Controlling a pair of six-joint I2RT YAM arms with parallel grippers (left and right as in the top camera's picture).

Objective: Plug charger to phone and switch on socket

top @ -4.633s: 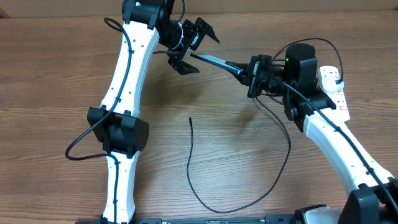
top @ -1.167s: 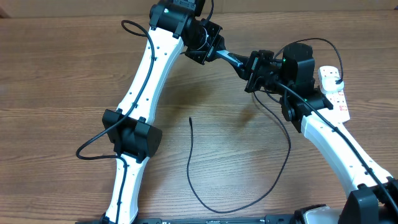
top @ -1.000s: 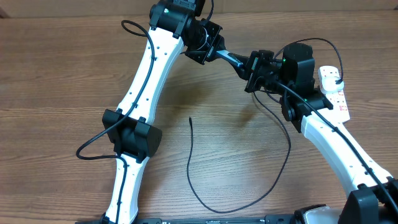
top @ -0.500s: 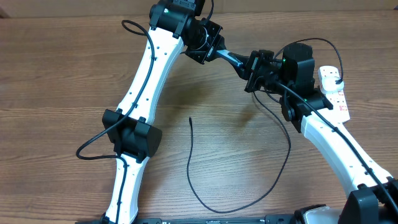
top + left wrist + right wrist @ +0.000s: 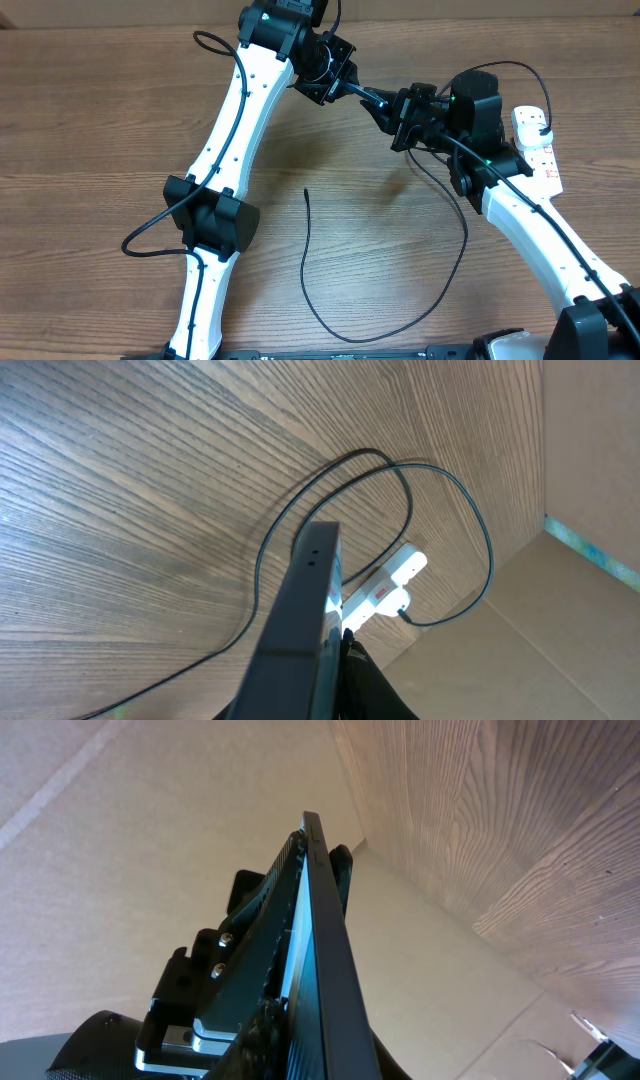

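The phone [image 5: 368,97] hangs edge-on above the table, held at both ends. My left gripper [image 5: 338,82] is shut on its far-left end and my right gripper [image 5: 398,112] on its near-right end. In the left wrist view the phone [image 5: 300,625] runs up from between the fingers of my left gripper [image 5: 322,705]. In the right wrist view the phone [image 5: 325,950] sits in my right gripper [image 5: 335,1065], pad against its screen. The charger [image 5: 306,262] lies in a loose loop on the table, its free tip toward the middle. The socket [image 5: 536,148] lies at the far right.
A cardboard wall [image 5: 590,450] stands along the table's far edge, close behind both grippers. The socket [image 5: 388,578] with the black cable [image 5: 470,530] curling to it lies just in front of that wall. The wood table [image 5: 90,120] extends left of my left arm.
My right gripper and its end of the phone have shifted slightly farther away. My left gripper has closed on the other end. The cable and socket have not moved.
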